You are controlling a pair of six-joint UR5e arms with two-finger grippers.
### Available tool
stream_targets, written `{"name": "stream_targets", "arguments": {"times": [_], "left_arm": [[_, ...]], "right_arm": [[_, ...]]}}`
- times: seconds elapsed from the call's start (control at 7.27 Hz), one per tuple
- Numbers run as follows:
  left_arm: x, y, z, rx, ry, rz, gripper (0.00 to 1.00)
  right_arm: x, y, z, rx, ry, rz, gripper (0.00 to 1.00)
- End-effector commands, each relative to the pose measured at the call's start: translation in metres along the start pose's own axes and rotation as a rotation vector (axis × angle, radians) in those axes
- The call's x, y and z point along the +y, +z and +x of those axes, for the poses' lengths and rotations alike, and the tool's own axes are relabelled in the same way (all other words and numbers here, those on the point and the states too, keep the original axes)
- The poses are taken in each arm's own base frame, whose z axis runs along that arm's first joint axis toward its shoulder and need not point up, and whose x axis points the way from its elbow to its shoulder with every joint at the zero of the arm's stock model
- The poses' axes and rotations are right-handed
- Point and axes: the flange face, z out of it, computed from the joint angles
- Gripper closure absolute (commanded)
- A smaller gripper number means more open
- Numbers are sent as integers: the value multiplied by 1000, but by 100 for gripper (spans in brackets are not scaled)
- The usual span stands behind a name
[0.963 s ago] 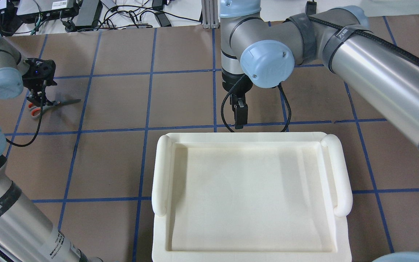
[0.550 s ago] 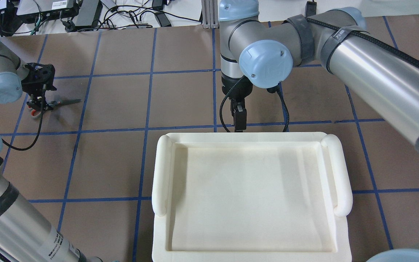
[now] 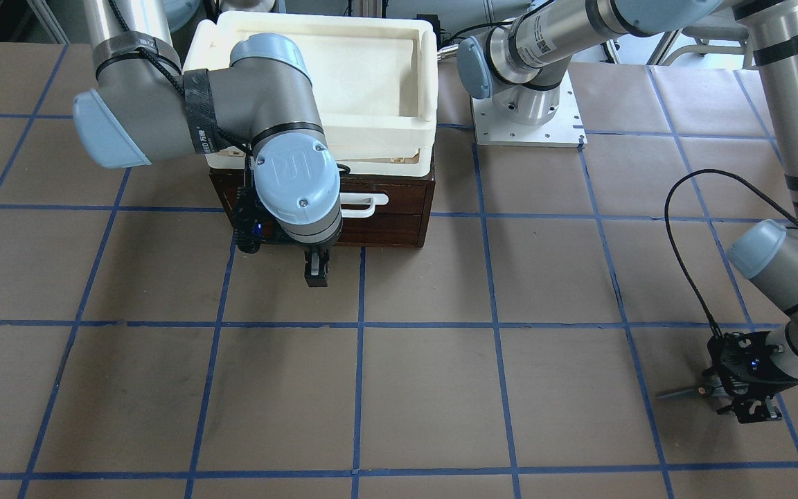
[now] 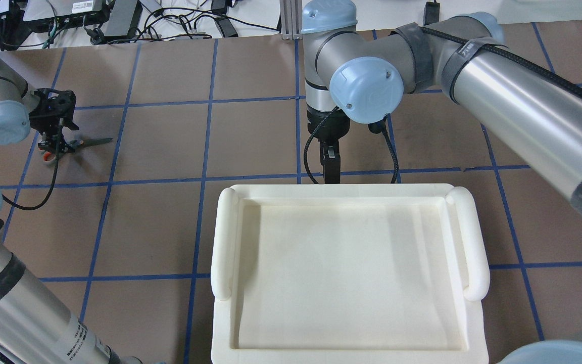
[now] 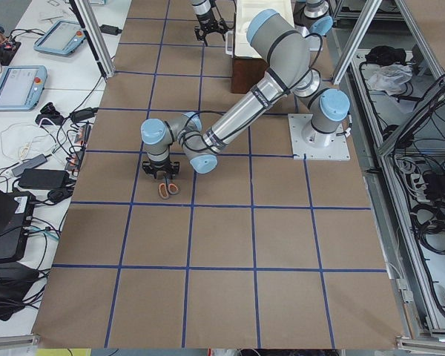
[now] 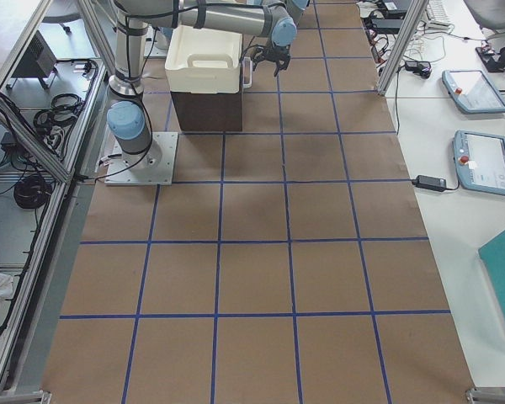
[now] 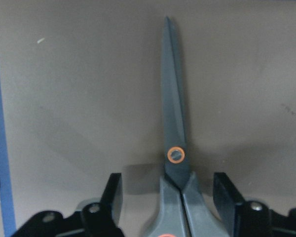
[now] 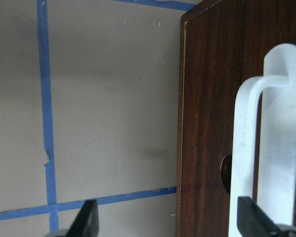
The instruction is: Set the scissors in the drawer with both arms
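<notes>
The scissors [image 7: 173, 113] lie flat on the brown table at the far left, blades pointing right in the overhead view [image 4: 91, 142]. My left gripper [image 4: 53, 140] is low over them and open. In the left wrist view its fingers [image 7: 113, 195] straddle the grey neck just behind the pivot, with a gap on each side. The drawer [image 3: 388, 208] is shut, its white bar handle [image 8: 249, 148] on the dark wood front. My right gripper [image 4: 330, 172] is open in front of it. In the right wrist view the handle lies behind the right fingertip, not between the two.
A cream-white plastic tray [image 4: 225, 242] sits on top of the dark cabinet that holds the drawer. Blue tape lines cross the table. Cables and electronics [image 4: 119, 20] lie beyond the far edge. The left arm's black cable [image 4: 28, 199] loops near the scissors.
My left gripper has sunk lower over the scissors' handles, hiding more of the orange loops. My right gripper has shifted slightly left and closer to the drawer front.
</notes>
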Motion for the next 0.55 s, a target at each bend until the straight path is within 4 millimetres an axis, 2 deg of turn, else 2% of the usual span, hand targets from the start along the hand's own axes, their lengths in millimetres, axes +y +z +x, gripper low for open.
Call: {"name": "stream_targets", "arguments": {"times": [0.0,0.14,0.28,0.41], "left_arm": [[1,1,0,0,-2,6,31],[2,1,1,0,-4,6,58],[6,2,2,-1,-9,7,62],[6,0,2,-4,-8,6,70]], "right_arm": [[0,1,1,6,1,3,0],[-1,2,3,28,4,10,0],[-1,3,4,33,4,10,0],[-2,5,5,46,7,15,0]]}}
